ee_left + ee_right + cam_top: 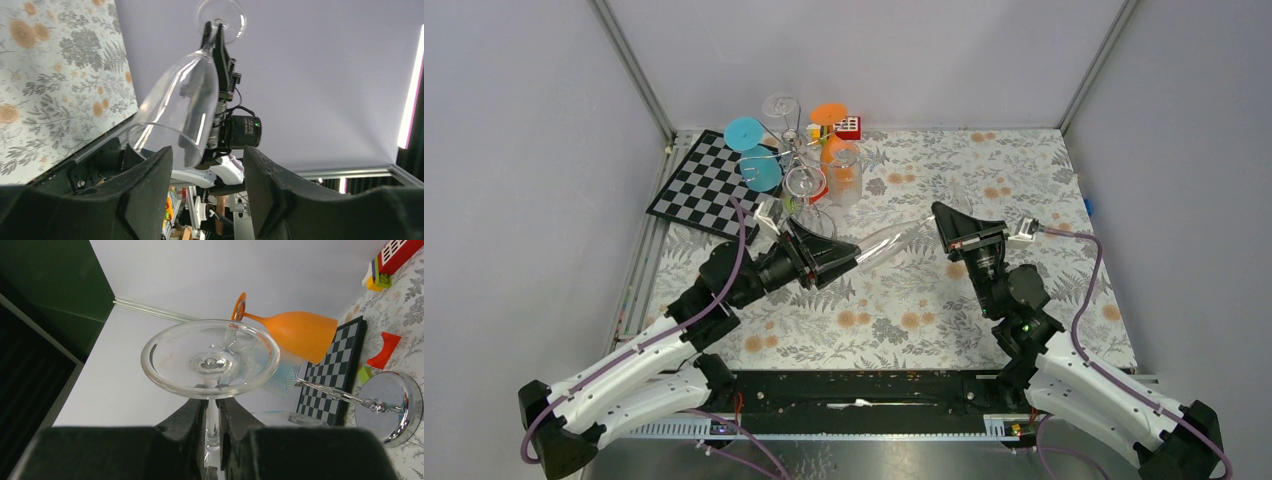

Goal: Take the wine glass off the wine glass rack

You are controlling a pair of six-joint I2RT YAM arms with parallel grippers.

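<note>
In the top view the wine glass (892,242) is only a faint clear shape for you, and other glasses (762,168) crowd the wine glass rack (790,150) so you cannot follow its wires. In the right wrist view the glass's foot covers the rack's upper part. There the stem also disappears between the fingers of the right gripper (212,422), so the bowl is hidden.

Clear wine glass (180,110); silver wine glass rack (395,405); black-white chessboard (704,185); floral tablecloth (904,310).
</note>
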